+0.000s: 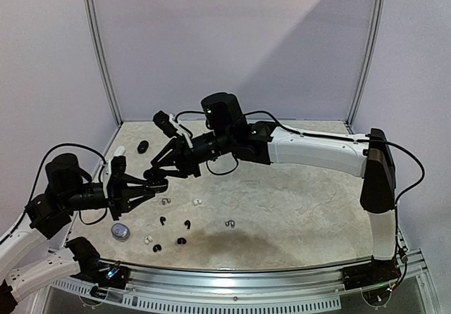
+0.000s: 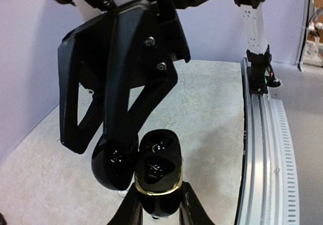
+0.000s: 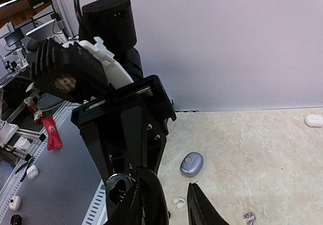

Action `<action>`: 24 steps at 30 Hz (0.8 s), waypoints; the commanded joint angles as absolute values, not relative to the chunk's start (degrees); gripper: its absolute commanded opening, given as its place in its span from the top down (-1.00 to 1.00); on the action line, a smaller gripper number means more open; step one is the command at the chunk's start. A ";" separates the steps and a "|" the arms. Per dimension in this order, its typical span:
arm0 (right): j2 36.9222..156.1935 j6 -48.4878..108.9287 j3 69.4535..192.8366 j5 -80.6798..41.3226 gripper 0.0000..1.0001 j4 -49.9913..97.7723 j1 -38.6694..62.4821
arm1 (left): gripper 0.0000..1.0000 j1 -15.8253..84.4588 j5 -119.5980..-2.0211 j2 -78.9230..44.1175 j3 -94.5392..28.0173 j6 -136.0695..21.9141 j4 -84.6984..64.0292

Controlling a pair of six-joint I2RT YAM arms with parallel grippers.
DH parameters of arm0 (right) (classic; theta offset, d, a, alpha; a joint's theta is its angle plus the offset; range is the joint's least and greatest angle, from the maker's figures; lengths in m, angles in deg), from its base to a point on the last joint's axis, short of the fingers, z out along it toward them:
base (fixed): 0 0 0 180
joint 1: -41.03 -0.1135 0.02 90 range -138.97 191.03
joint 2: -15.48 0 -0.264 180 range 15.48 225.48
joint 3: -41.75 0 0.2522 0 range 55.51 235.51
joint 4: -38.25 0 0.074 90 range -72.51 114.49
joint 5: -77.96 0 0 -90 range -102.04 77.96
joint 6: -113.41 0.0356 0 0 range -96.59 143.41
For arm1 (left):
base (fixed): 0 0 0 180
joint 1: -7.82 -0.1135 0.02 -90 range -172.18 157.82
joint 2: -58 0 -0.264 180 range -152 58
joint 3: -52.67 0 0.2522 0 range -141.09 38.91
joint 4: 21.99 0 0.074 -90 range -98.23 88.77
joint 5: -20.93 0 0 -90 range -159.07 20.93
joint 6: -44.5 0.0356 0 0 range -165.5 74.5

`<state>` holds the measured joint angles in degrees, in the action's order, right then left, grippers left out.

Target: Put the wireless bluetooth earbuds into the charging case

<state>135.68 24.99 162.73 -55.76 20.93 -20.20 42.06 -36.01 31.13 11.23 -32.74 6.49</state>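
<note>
My left gripper (image 1: 153, 187) is shut on an open black charging case with a gold rim (image 2: 157, 170) and holds it above the table. Its lid (image 2: 113, 165) hangs open to the left, and two dark wells show inside. My right gripper (image 1: 150, 171) is partly open. In the right wrist view (image 3: 174, 207) the lid is between its jaws. Several tiny earbuds lie loose on the table: a white one (image 1: 197, 202), a silvery one (image 1: 229, 223) and a black one (image 1: 181, 241).
A silver-grey pebble case (image 1: 120, 231) lies at the near left, also in the right wrist view (image 3: 192, 164). A closed black case (image 1: 143, 146) and a white case (image 1: 120, 150) lie at the far left. A metal rail (image 1: 246, 268) edges the table front.
</note>
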 commanded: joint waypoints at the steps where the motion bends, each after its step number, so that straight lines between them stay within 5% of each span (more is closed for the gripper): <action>1: 137.51 25.58 163.88 -54.60 0.35 18.10 -19.89 | 1.00 42.39 -36.57 32.35 13.96 -47.20 -0.64; 16: 139.66 31.93 170.51 -54.56 -0.02 19.61 -19.09 | 1.00 40.66 -42.27 35.33 17.99 -59.81 -4.20; 19: 139.11 38.89 171.33 -46.52 -0.07 19.66 -17.50 | 1.00 39.37 -46.45 36.30 17.26 -60.77 -2.43; 24: 136.83 51.12 169.93 -25.79 0.10 8.14 -15.45 | 1.00 35.97 -53.62 39.39 16.38 -59.75 1.19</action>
<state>138.63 39.96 170.25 -44.42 17.92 -17.88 38.52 -46.63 37.21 17.43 -59.74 -1.68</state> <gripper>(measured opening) 0.474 0.211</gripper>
